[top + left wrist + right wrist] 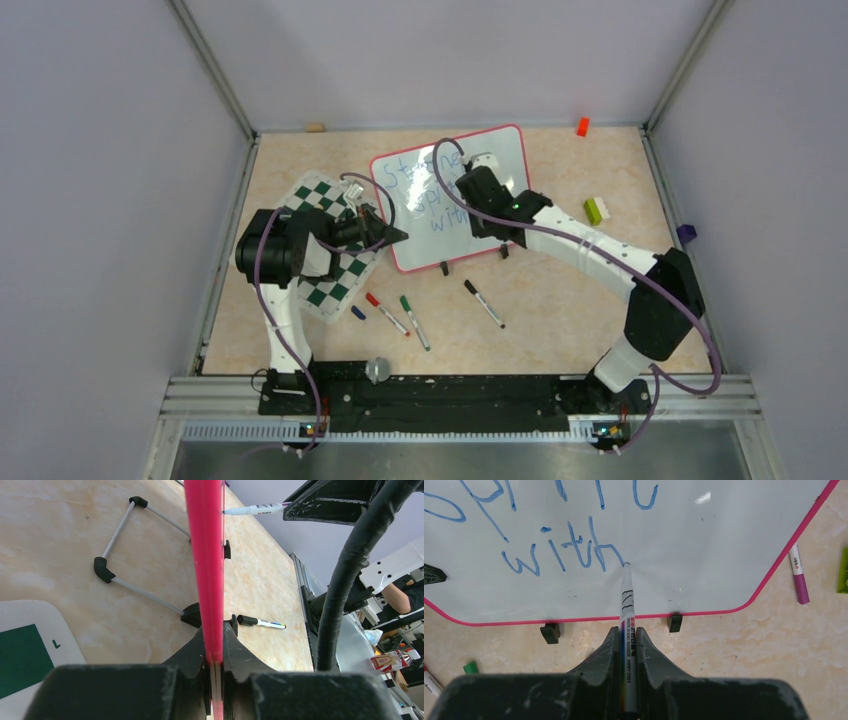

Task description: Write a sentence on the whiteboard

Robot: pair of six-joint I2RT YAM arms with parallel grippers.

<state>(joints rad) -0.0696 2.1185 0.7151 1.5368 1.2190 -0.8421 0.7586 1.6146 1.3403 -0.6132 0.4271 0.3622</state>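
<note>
The whiteboard [500, 155] with its red-pink frame lies tilted at mid-table. The blue sentence [425, 195] runs in three lines, and its last word reads "with" [559, 555]. My left gripper [396, 237] is shut on the board's left frame edge [205, 555], which shows edge-on between the jaws of the left gripper [214, 645]. My right gripper [626, 635] is shut on a white marker [626, 605]. The marker's tip touches the whiteboard [704, 545] just right of "with". From above, the right gripper [470, 200] hangs over the writing.
A green-and-white chessboard mat [318, 195] lies under the left arm. Red [385, 312], green [414, 320] and black [484, 303] markers lie in front of the board, and a purple marker [798, 572] lies at its right. A green-white block [596, 210] and an orange block [582, 126] sit further right.
</note>
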